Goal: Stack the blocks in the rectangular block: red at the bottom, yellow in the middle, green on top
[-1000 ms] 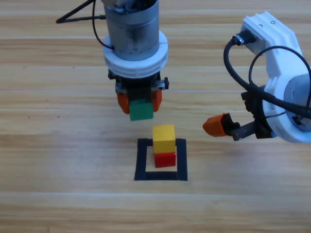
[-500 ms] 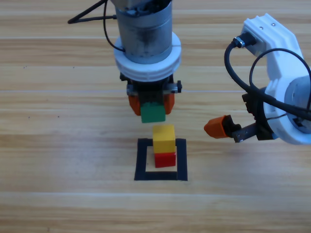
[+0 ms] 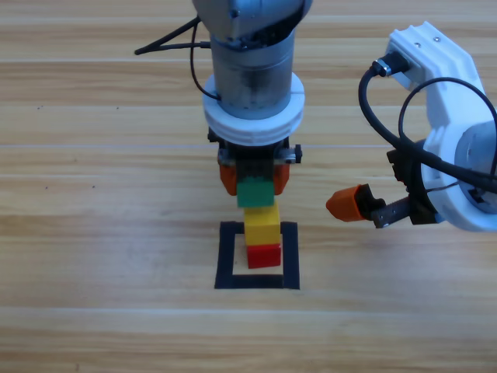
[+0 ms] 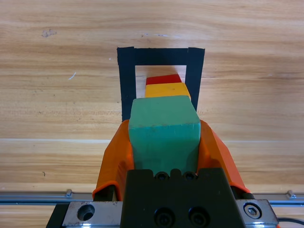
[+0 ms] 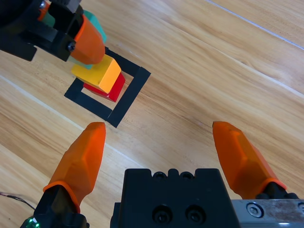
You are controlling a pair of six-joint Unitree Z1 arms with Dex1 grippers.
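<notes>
Now left end effector (image 3: 255,180) w/ green (image 3: 255,193) moved over yellow (image 3: 262,224)

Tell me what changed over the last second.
The left pincer, shut on the green cube, carried it toward the picture's right and lower edge to just behind and above the yellow cube. Yellow still sits on the red cube inside the black tape outline. The right pincer stayed open, waiting.

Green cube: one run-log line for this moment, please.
left claw shut on green cube | above yellow cube | right claw open, idle
</notes>
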